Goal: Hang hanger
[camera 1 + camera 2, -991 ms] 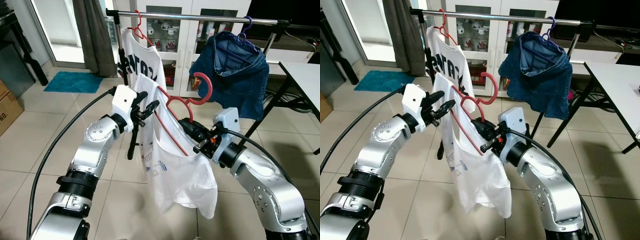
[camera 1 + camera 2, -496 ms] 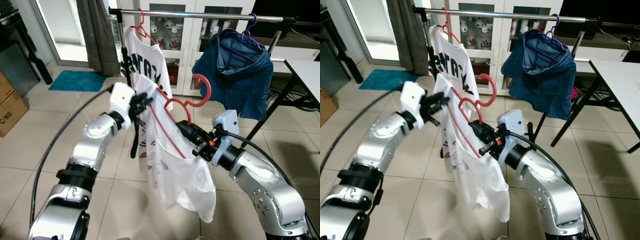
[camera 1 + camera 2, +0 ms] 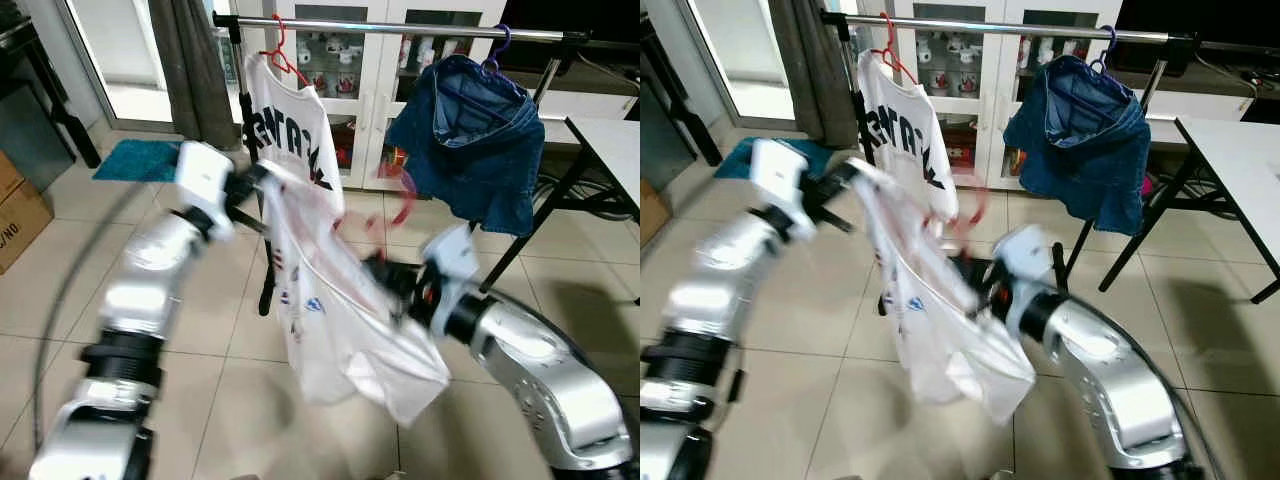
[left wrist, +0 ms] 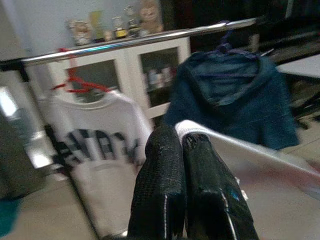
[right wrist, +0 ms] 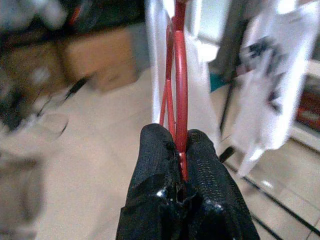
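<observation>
Fitting the shirt onto the hanger is judged the step in hand: the thin red hanger (image 5: 180, 75) is pinched between the pressed-together fingers of the right gripper (image 5: 181, 165), while limp cloth of the white T-shirt (image 3: 330, 310) is nipped by the left gripper (image 4: 183, 150). Next, its free end must go into the shirt's open neck and shoulder, before its hook (blurred) is lifted onto the smooth metal rail (image 3: 400, 29), between a printed shirt (image 3: 290, 130) and denim garment (image 3: 470, 140).

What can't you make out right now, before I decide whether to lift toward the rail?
- Red hanger: its hook is a motion-blurred smear in both eye views, so its place relative to the rail is unclear.
- Right gripper: shut on the hanger in the right wrist view; blurred in the eye views.
- Left gripper: pinches the white shirt edge; the fabric hides how much it holds.
- Shirt print: too blurred to read.
</observation>
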Robot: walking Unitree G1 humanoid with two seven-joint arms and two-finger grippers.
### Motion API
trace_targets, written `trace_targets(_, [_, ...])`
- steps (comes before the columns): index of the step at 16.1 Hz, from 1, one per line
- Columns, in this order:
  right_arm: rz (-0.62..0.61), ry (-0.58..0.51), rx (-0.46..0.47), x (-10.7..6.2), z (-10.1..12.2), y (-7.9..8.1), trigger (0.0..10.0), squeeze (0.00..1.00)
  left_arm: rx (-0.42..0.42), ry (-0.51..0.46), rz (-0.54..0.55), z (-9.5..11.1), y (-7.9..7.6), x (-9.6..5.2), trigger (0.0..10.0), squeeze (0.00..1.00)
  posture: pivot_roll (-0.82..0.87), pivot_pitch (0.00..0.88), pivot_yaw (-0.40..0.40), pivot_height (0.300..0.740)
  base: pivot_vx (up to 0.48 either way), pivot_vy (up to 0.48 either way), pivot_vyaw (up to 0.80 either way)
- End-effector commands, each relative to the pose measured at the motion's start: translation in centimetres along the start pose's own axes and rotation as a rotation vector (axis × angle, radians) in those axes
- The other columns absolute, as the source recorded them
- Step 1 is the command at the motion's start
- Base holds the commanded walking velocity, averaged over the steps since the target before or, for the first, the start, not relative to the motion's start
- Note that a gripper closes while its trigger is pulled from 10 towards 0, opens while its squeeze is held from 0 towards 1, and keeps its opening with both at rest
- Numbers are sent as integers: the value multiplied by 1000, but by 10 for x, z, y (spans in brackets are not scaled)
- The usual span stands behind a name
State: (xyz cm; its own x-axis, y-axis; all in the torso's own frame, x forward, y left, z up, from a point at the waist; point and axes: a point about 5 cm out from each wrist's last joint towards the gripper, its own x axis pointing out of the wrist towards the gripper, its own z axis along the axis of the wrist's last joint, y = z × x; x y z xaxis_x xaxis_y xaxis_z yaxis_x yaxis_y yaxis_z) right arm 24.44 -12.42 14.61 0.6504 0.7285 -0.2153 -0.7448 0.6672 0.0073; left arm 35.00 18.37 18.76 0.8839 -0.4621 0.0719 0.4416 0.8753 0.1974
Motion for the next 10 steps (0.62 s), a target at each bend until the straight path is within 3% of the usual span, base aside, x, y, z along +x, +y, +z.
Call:
trace_targets(1, [63, 2, -12, -1, 0, 6, 0, 0, 13, -16, 59, 11, 16, -1, 0, 0, -94, 0, -4, 740, 0, 0, 0])
trace_targets(3, [131, 0, 6, -8, -1, 9, 0, 0, 37, 56, 106, 8, 38, -7, 0, 0, -95, 0, 1, 740, 0, 0, 0])
trace_targets(4, [135, -2, 10, -9, -1, 8, 0, 0, 35, 72, 119, 6, 41, -8, 0, 0, -96, 0, 3, 740, 0, 0, 0])
trace_targets(5, [163, -71, 75, -15, 4, 8, 0, 0, 31, 153, 167, -9, 50, -13, 0, 0, -104, 0, 14, 740, 0, 0, 0])
trace_targets(7, [166, -140, 133, -21, 9, 7, 0, 0, 28, 204, 188, -22, 52, -17, 0, 0, -109, 0, 20, 740, 0, 0, 0])
trace_targets(10, [157, -224, 198, -28, 12, 4, 0, 0, -74, 190, 199, -31, 49, -18, 0, 0, -109, 0, 23, 740, 0, 0, 0])
